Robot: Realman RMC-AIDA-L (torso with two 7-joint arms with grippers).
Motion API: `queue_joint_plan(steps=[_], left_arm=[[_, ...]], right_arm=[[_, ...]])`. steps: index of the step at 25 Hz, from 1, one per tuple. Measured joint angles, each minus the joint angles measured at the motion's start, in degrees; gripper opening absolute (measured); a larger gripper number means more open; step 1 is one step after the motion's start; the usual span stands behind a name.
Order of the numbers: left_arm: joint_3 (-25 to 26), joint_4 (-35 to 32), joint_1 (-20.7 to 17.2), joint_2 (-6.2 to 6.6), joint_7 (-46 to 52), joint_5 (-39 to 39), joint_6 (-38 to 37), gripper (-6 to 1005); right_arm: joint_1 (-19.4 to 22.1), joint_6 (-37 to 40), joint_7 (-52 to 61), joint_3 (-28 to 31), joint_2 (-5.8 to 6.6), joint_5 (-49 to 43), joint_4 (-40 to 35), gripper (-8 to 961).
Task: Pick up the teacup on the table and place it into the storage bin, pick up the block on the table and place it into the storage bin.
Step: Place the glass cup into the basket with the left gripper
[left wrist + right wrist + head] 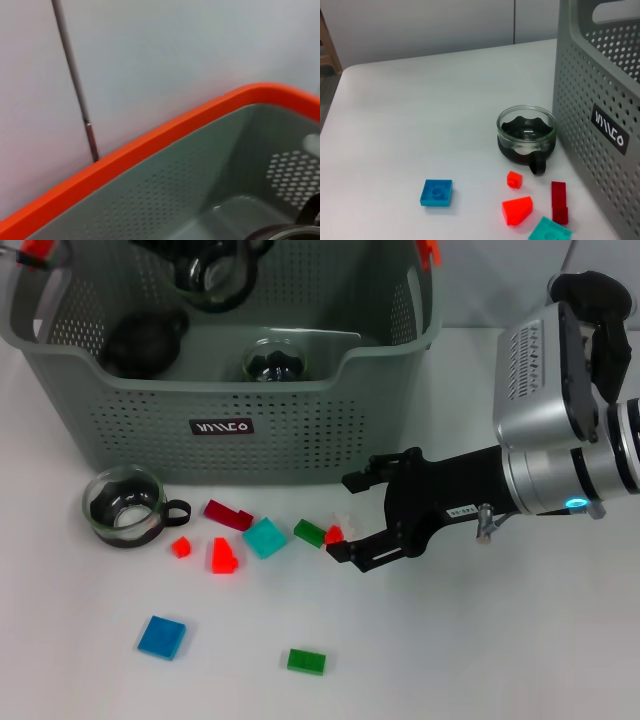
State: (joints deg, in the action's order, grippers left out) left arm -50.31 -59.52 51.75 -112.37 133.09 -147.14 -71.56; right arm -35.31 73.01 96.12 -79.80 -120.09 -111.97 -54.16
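Head view shows my right claw [352,515] wide open and empty above the bench [480,640], just right of a small red block [333,534]. The teacup [124,505] sits far left, near the storage bin [230,420].

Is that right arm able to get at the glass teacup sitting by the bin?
Probably yes. The right gripper hovers open low over the table by a small red block. The teacup stands uncovered further along, with only low blocks scattered between; the storage bin sits behind.
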Motion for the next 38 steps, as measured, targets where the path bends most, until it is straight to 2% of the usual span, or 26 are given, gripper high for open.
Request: queue_joint_plan(steps=[4,5,7,11,29,38], left_arm=[[-2.3,5.7,1.7,-1.7,0.0,-3.6,8.1,46],[-2.7,7.8,2.4,-2.47,0.1,-5.8,11.5,46],[-2.8,9.0,2.9,-2.94,0.1,-7.2,13.1,47],[-2.9,11.7,4.1,-4.87,0.2,-12.5,17.0,47],[-5.4,12.3,4.2,-7.09,0.2,-16.2,19.6,48],[-7.3,13.4,4.0,-7.21,0.3,-16.4,20.5,49]], right_arm=[[-0.1,0.0,0.0,0.0,-0.04,0.2,0.0,930],[-0.1,0.0,0.0,0.0,-0.06,0.2,0.0,931],[-0.2,0.0,0.0,-0.1,-0.11,0.2,0.0,931],[-0.3,0.0,0.3,-0.2,-0.13,0.2,0.0,931],[-0.3,0.0,0.5,-0.2,-0.14,0.2,0.1,930],[-0.3,0.0,0.5,-0.3,-0.14,0.2,0.3,931]])
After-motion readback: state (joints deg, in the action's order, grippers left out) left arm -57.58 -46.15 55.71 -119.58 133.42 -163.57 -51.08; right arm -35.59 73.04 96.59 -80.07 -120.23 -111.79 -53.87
